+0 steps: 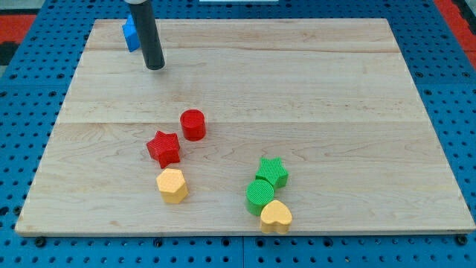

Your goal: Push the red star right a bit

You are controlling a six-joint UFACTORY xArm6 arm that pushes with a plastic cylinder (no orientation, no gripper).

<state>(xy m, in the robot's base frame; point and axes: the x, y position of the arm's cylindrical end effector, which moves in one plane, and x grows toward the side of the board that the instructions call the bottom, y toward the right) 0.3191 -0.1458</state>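
Item: red star [163,148]. Location: board's lower-left middle, towards the view's bottom from your tip [155,68]. It is well apart from the tip and slightly to the view's right of it.

Neighbours: red cylinder [193,124] just beside the star, up and to the view's right. Yellow block [172,185] just below it. Green star [272,173], green cylinder [260,196] and yellow heart [276,216] sit clustered farther right. Blue block [131,33] lies behind the rod, at the view's top.

Tool: plain rod, no jaws to open or close, holding nothing. It stands near-upright, near the board's top-left corner.

Judgement: you need the tip on the star's left flank, so travel down and around before pushing right. Mind the red cylinder close by.
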